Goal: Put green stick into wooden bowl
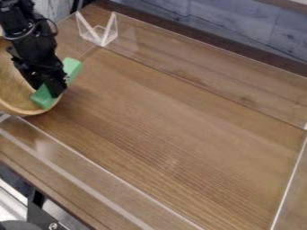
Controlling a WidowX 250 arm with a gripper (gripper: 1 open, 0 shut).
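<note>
And here's the gripper (50, 83), over at the bowl (17, 95), clamped on the green stick (57, 82)! The stick tilts between its fingers, right over the bowl's rim, with the clear angular object (99, 30) standing just beyond the gripper.

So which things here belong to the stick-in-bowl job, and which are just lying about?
For the job:
- gripper
- green stick
- wooden bowl

Just lying about:
- clear angular object
- dark cables
</note>
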